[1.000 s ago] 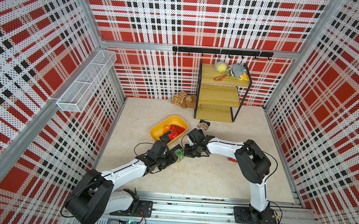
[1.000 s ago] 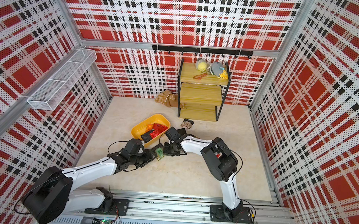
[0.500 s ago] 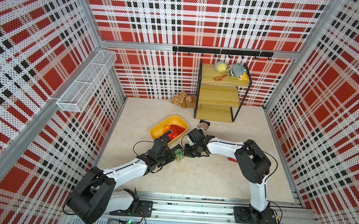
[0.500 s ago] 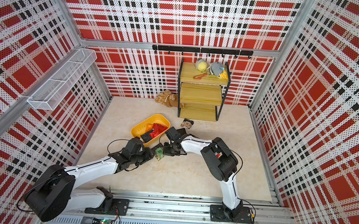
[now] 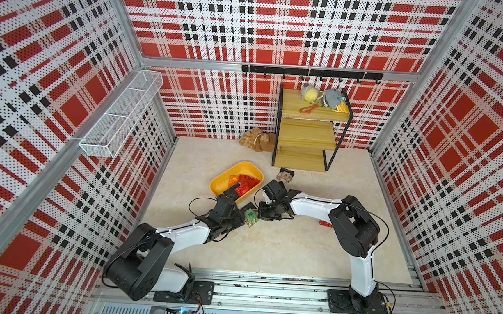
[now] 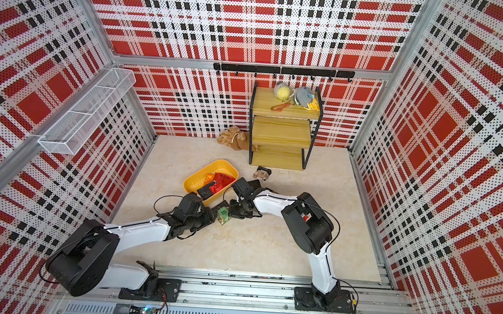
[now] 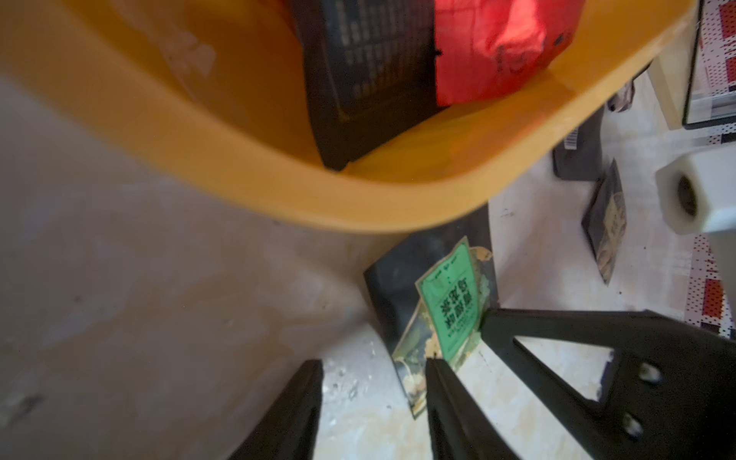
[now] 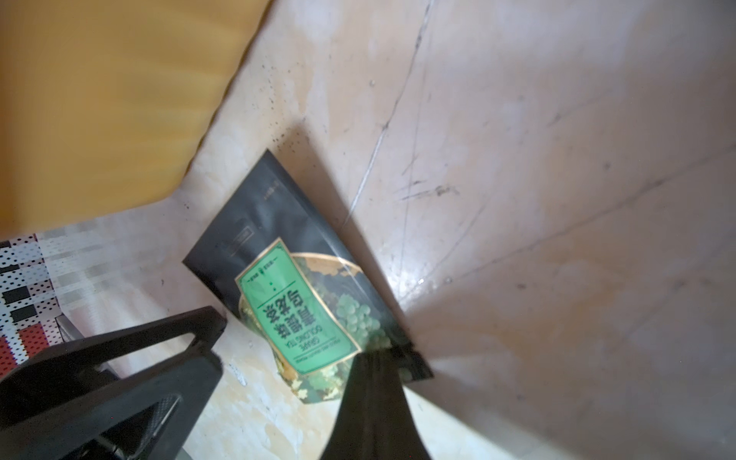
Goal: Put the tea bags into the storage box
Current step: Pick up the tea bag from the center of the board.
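Yellow plastic: one box, shallow, rounded, smooth-walled, on the table.
Inside the box: four bags counted in both top views: one orange bag, two crinkled red foil bags, one flat black bag leaning on the near wall.
Outside the box: one green-label bag just beside the box's near corner; one windowed bag near the shelf foot; one red bag peeking from under my right arm in a top view.
Right claw: pinched thin on the green-label bag's edge; the bag stands tilted.
Left claw: half wide, nothing between its fingers; one fingertip touches that bag's lower corner.
Left wrist alone: a barcode bag and a pale-panel bag past the box; I cannot match them to the top views.
Right wrist alone: the label's print, green grapes, gold trim on matt black.
Shelf: one, three wood tiers, black frame.
Basket: one, white wire mesh, three cells, on the side wall.
Toy: one, tan plush, beside the shelf.
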Robot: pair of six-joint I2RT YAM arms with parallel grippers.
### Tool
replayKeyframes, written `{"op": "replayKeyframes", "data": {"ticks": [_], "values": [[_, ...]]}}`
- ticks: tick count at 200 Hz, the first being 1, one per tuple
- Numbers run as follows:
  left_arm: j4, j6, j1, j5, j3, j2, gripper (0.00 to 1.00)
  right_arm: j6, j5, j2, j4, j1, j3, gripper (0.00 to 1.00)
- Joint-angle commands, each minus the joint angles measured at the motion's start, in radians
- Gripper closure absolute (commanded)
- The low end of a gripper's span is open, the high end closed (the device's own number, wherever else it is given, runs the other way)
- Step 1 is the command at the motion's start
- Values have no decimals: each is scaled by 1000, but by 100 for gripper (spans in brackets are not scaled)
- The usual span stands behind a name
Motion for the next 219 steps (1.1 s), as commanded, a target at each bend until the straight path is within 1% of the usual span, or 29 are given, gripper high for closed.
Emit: {"op": "replayKeyframes", "data": {"ticks": [1, 35, 80, 116, 137, 168, 184, 210, 219], "values": [[2, 40, 5, 11, 29, 41, 50, -8, 11, 29, -56, -5, -32, 100], [6, 49, 18, 12, 47, 62, 50, -8, 7, 31, -57, -4, -35, 100], [49, 43, 19, 37, 42, 86, 54, -12, 1, 31, -60, -5, -39, 100], [69, 51, 11, 60, 72, 133, 57, -12, -3, 31, -60, -5, -48, 100], [68, 53, 8, 64, 79, 145, 63, -12, -2, 31, -62, -6, -49, 100], [67, 50, 5, 68, 76, 141, 79, -10, -5, 31, -62, -6, -46, 100], [66, 47, 0, 68, 77, 137, 85, -12, -5, 32, -62, -6, -42, 100], [66, 45, -11, 64, 88, 138, 99, -13, -2, 25, -64, -8, -46, 100], [67, 46, -16, 64, 93, 139, 100, -13, 0, 15, -65, -8, -49, 100]]}}
